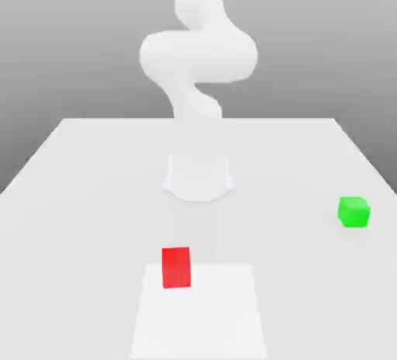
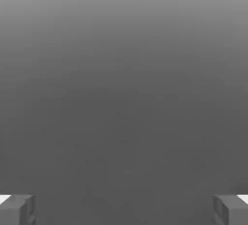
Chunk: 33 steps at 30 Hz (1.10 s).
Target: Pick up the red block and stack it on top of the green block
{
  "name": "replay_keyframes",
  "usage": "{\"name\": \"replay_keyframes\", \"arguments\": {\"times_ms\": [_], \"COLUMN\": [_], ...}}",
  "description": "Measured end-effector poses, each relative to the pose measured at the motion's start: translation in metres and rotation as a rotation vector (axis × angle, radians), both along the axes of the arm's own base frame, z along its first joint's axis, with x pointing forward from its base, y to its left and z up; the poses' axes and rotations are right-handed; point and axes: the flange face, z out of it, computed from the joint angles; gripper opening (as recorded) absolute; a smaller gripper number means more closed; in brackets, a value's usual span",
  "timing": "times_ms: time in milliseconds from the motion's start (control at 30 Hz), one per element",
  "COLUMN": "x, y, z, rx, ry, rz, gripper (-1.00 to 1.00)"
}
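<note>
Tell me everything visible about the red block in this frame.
The red block is a small, bright red cube with plain, unmarked faces. It sits flat on the white table, near the front edge, at the rim of a brighter square patch. Nothing touches it except the table. The green block lies well apart, toward the exterior view's right.

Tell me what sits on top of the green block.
Nothing sits on the green block: its top face is bare. The red block rests apart on the table, toward the exterior view's left. The surface beneath the green block is the bare table.
</note>
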Motion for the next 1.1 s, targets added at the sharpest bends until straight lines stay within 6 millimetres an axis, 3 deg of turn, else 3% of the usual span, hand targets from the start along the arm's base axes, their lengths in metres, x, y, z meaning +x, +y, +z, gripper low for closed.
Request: {"name": "replay_keyframes", "arguments": {"times_ms": [133, 300, 433, 600, 800, 833, 1033, 1100], "x": [0.036, 0.046, 0.026, -0.026, -0.035, -0.036, -0.036, -0.035], "y": [-0.010, -0.021, -0.029, -0.035, -0.035, -0.035, -0.035, -0.035], "z": [-0.099, -0.224, -0.325, -0.449, -0.511, -0.516, -0.519, -0.510], "rx": [-0.020, -0.035, -0.037, -0.026, -0.026, -0.026, -0.025, -0.025], "ry": [0.149, 0.336, 0.495, 0.695, 0.721, 0.721, 0.722, 0.722], "rz": [0.011, 0.029, 0.050, 0.082, 0.086, 0.086, 0.086, 0.086], "gripper": [0.00, 0.00, 0.00, 0.00, 0.00, -1.00, -1.00, -1.00]}}
